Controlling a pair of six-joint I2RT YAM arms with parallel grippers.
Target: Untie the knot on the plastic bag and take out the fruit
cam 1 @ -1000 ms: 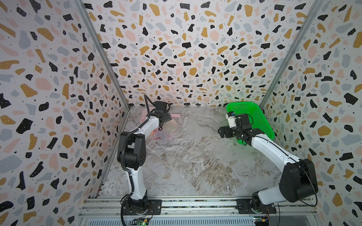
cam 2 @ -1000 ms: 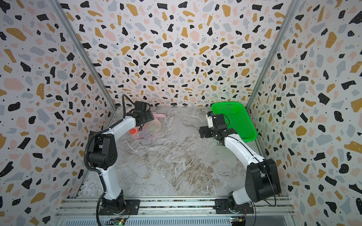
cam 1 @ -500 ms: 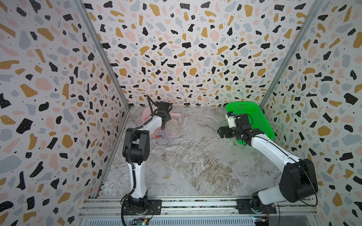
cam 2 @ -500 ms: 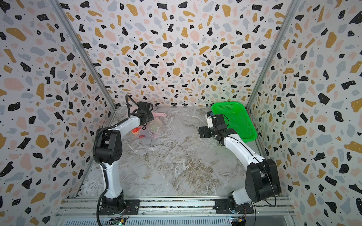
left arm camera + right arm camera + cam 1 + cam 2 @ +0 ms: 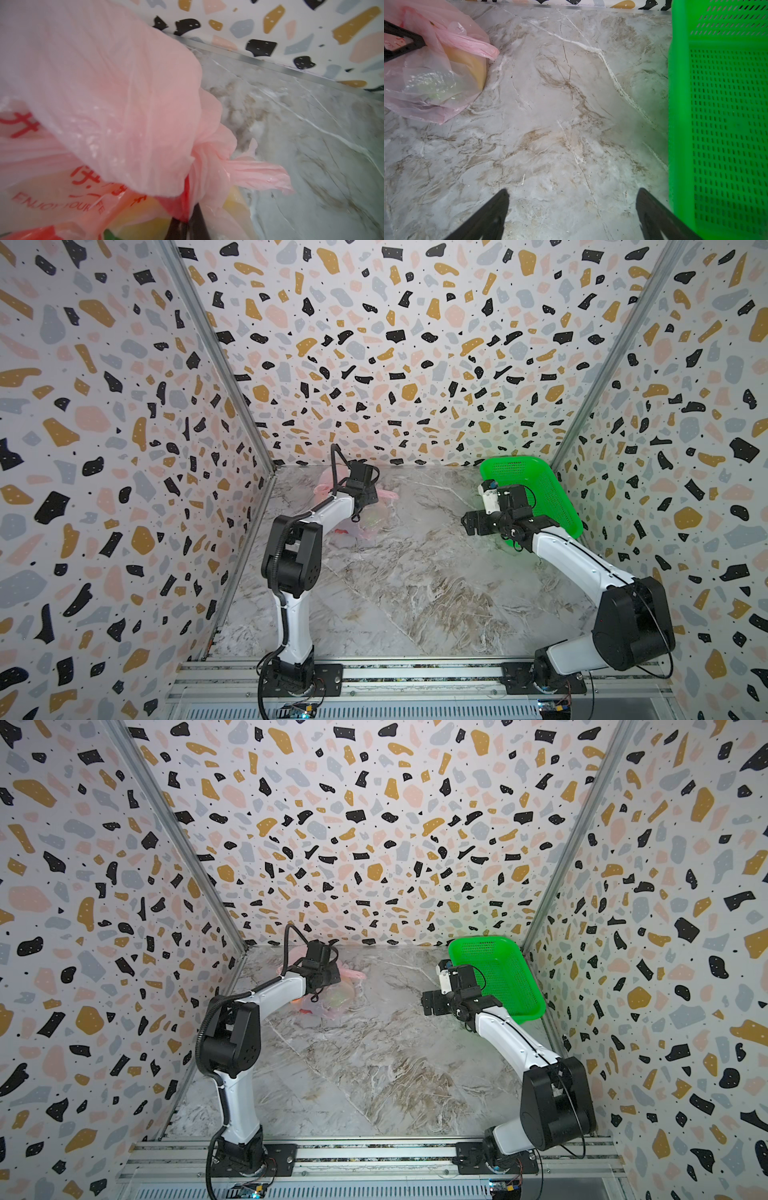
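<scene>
Bag: plastic bag (image 5: 368, 520) lies on the counter (image 5: 415, 593) left of centre in both top views, near the back-left corner and partly hidden under the left arm (image 5: 320, 510).
Knot: knot (image 5: 207, 158) is not yet undone. It is a bunched pink lump with a flat tail (image 5: 264, 176) sticking out over the counter, too small to make out in the top views.
Fruit: fruit (image 5: 475, 66) is inside the film, where a yellow piece and something pale green show through. None is out.
Left fingers: left fingers (image 5: 178, 230) are together. Red-printed film runs down between them just beside the knot, so they seem clamped on the bag's neck, probably to anchor it while the tail is worked.
Right fingers: right fingers (image 5: 488, 216) stand wide apart with nothing between them, over bare counter between bag and basket, likely placed to reach the tail.
Basket: green basket (image 5: 540, 489) sits against the right wall, right of centre, with no fruit visible in it. It is presumably where the fruit goes.
Stage: early, by my judgement, since untying comes first.
Risk: thin film could tear, or a wrong pull could tighten the knot.
</scene>
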